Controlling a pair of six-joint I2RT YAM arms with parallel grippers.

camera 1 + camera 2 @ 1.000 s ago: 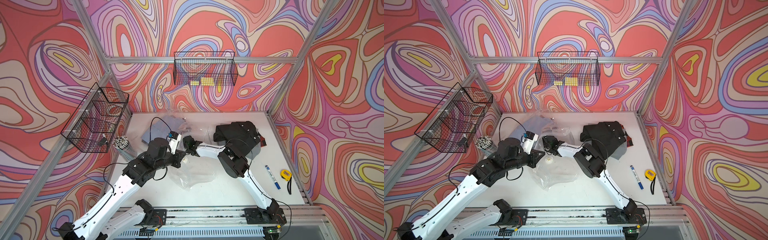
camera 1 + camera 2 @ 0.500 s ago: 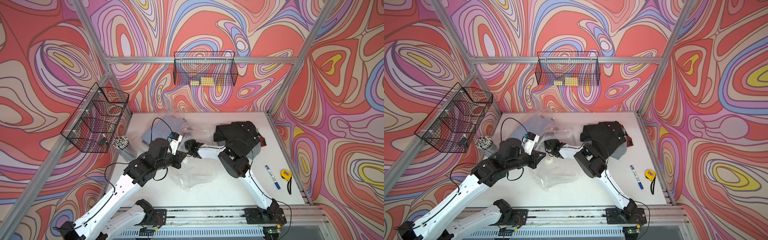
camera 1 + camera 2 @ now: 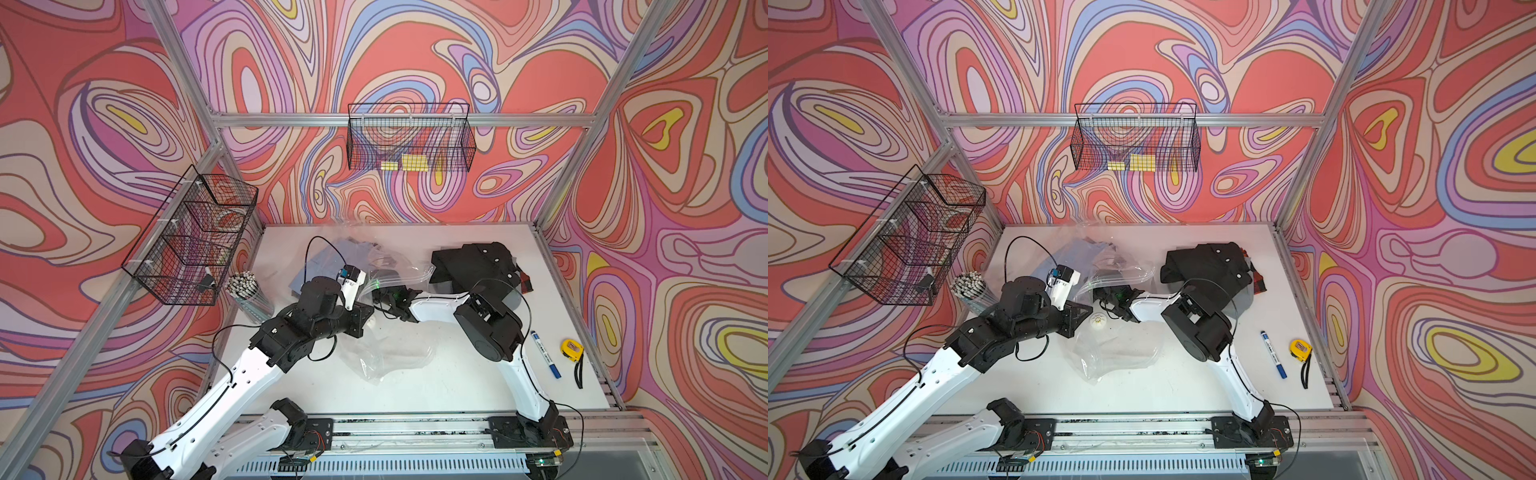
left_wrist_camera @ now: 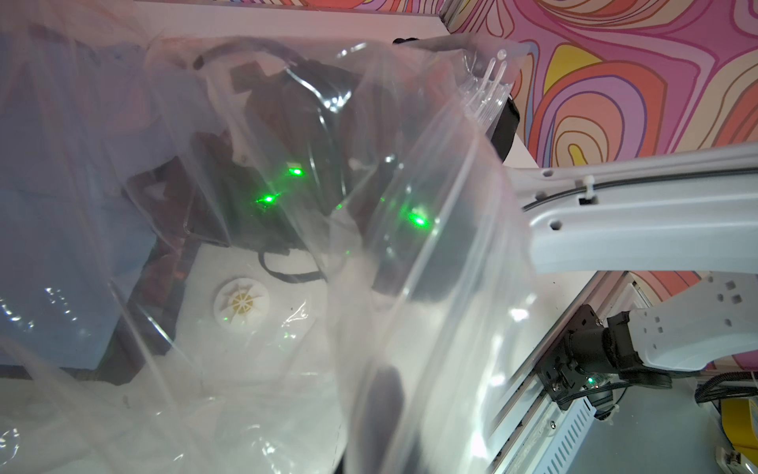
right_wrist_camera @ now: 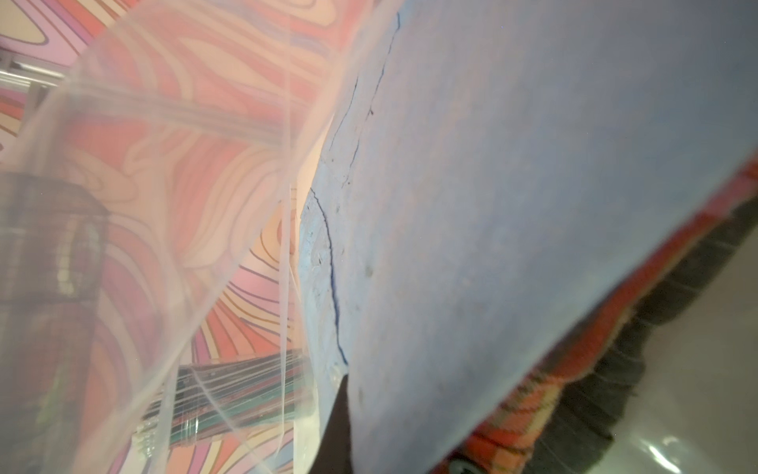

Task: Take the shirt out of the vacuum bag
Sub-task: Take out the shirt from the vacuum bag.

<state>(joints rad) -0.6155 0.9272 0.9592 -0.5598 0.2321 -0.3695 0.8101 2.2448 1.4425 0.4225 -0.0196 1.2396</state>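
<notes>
Clear plastic vacuum bag lies crumpled, its near end empty, white valve facing up. At its raised mouth, left gripper pinches the film. Right gripper, closed, sits inside against the blue shirt at the bag's far end.

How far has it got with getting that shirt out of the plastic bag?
Done: the vacuum bag has its mouth open, and the right gripper is inside it. In hand: the left gripper pinches the plastic up while the right appears shut on the blue shirt. Left: the shirt lies under the plastic, not yet out, so it must be pulled clear.
</notes>
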